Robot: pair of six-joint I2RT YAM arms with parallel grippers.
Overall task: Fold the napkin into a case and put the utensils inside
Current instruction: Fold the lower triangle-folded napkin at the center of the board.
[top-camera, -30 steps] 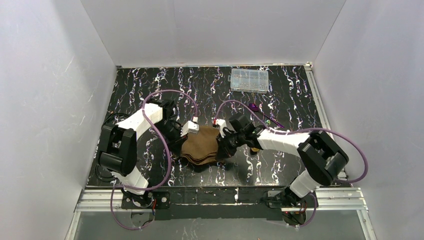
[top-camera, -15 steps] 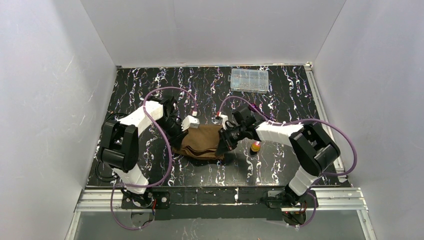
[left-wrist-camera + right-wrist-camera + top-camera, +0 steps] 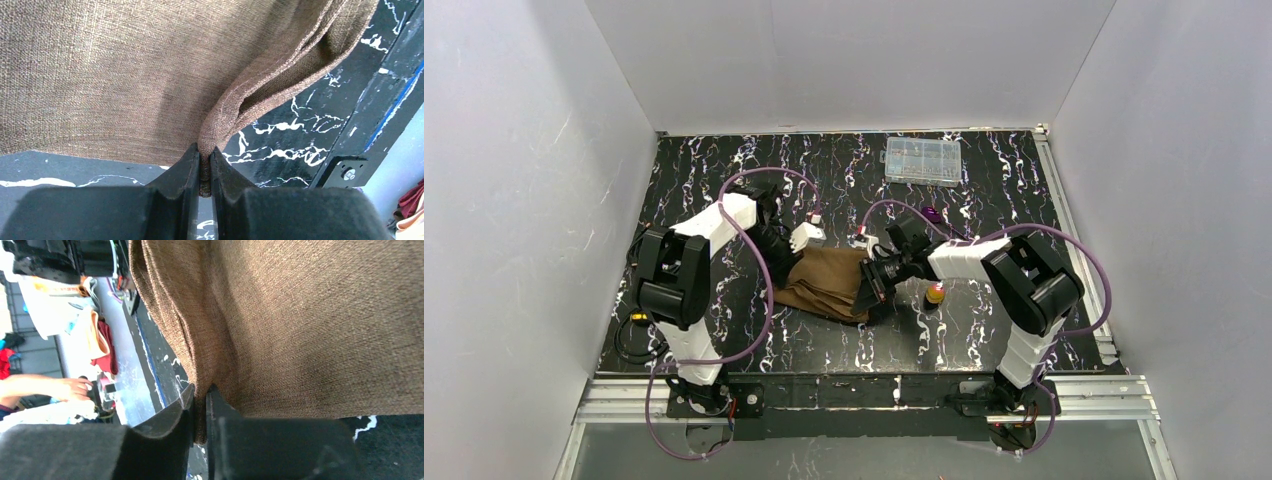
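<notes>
The napkin (image 3: 829,280) lay in the middle of the worktop (image 3: 1024,200) between the two arms, bunched into a brown bundle of several layers rather than a flat sheet. The left wrist view showed stacked hemmed edges with an open gap between them, so some folding looked done, but the shape was loose and I could not tell whether a usable pocket had formed. The left end effector (image 3: 205,160) was clamped on the napkin's left edge, fingers nearly together with a ridge of cloth pinched between them. The right end effector (image 3: 200,400) was clamped the same way on the opposite edge. Both objects were outside the cloth: a small dark container with a yellow-orange top (image 3: 935,293) sat on the worktop just right of the napkin, beside the right arm, and the purple-headed utensil (image 3: 934,214) lay farther back, just behind that arm's wrist. A clear compartment box (image 3: 922,161) stood well apart at the far edge. By my judgement the task was in its folding stage: the case needed finishing and flattening, and no utensil had been inserted
</notes>
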